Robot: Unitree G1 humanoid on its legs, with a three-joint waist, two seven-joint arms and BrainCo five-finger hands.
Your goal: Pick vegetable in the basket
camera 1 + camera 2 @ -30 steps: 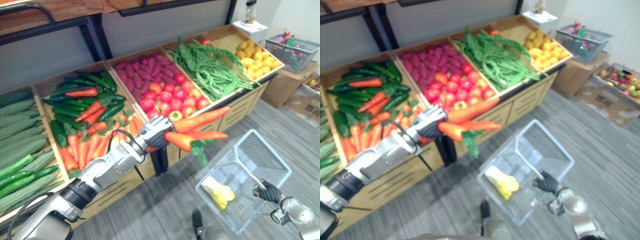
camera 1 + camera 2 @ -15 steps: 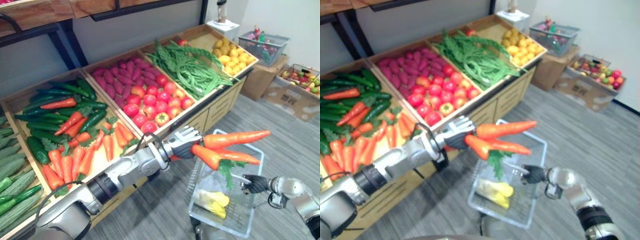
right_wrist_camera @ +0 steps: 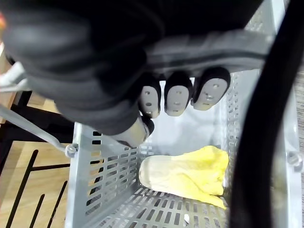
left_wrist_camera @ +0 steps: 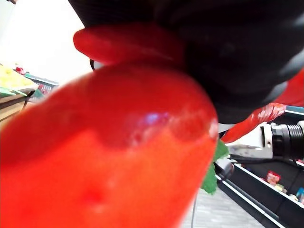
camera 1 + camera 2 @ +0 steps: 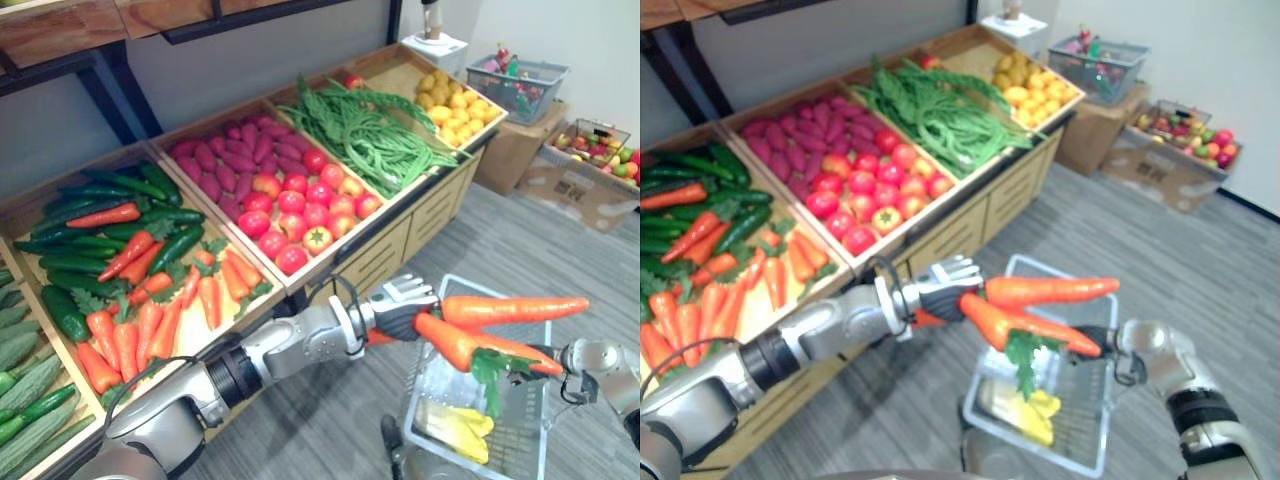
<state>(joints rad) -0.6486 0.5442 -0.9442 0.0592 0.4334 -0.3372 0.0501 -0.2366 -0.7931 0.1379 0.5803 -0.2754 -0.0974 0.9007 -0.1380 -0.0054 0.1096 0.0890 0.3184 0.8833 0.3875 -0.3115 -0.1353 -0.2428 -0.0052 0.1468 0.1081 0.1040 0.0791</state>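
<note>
In the left eye view, the left hand has its fingers closed round the thick ends of a bunch of carrots. It holds them in the air above the wire basket, with the tips pointing out over the far rim. They look stiff, smooth and probably light. Because they are long and held only at one end, they could pivot in the grip, so the stout ends near the soft green tops seem the best place to hold. The wooden produce stand lies well behind the arm, and the grey floor is open around the basket. In the right eye view, the green leaves hang down inside the basket mouth, and the way straight down looks clear between the side walls. In the left wrist view, a glossy carrot flank sits tight against the dark hand, so the skin may be slippery. In the right wrist view, the right hand has its fingers curled round the basket handle. A pale yellow vegetable lies on the basket bottom, with bare mesh beside it. The handle and the near rim are the edges to keep clear of.
</note>
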